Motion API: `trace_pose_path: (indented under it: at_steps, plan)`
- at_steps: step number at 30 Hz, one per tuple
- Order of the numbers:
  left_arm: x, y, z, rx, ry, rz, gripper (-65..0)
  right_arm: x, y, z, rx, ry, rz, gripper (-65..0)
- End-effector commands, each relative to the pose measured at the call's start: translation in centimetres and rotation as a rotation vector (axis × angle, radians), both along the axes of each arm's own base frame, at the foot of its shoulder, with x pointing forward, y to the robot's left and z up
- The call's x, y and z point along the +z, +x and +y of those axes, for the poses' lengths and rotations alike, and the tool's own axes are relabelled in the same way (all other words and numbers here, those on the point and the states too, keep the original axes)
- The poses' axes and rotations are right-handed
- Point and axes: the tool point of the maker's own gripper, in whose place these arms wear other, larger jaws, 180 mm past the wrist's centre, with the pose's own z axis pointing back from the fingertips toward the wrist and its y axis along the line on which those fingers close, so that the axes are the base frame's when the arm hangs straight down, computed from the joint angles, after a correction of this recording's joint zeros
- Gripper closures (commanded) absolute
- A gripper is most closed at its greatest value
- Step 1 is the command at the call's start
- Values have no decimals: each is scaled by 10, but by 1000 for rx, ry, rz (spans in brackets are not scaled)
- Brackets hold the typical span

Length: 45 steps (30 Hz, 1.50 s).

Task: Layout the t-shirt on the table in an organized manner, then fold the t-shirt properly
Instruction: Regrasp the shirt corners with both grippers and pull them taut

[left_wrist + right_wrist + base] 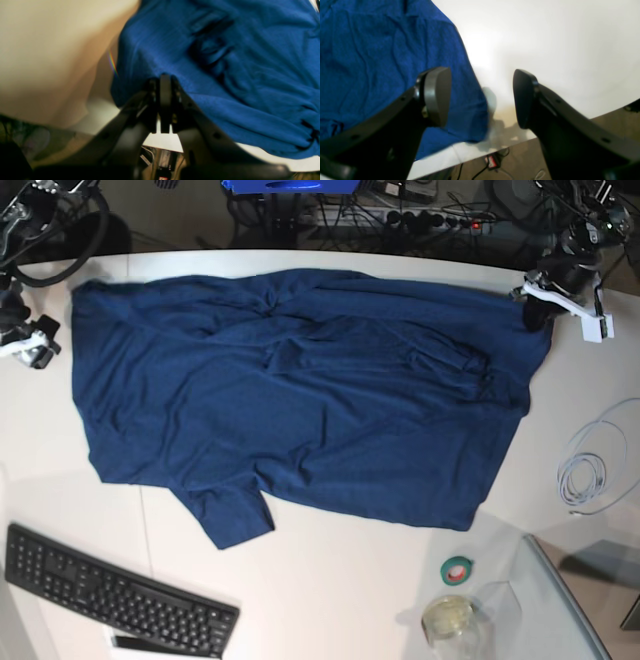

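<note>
No readable text, labels, brands or numbers anywhere.

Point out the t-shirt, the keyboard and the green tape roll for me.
t-shirt (300,410), base view, on the middle of the spread body.
keyboard (110,590), base view, on the keys near its centre.
green tape roll (458,570), base view, on the ring's rim.

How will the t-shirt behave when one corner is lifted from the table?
The t-shirt lies in soft wrinkles, so it would probably hang limp and sag. It is thin cloth, so likely light. Spread wide on the table, the rest may drag and bunch.
</note>
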Motion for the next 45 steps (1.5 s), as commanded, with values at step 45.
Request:
trace_pose_path:
  at_steps: [45]
  plan:
    - [-1,-12,-1,1,8,17,0,-53,-60,39,95,123,147,-389]
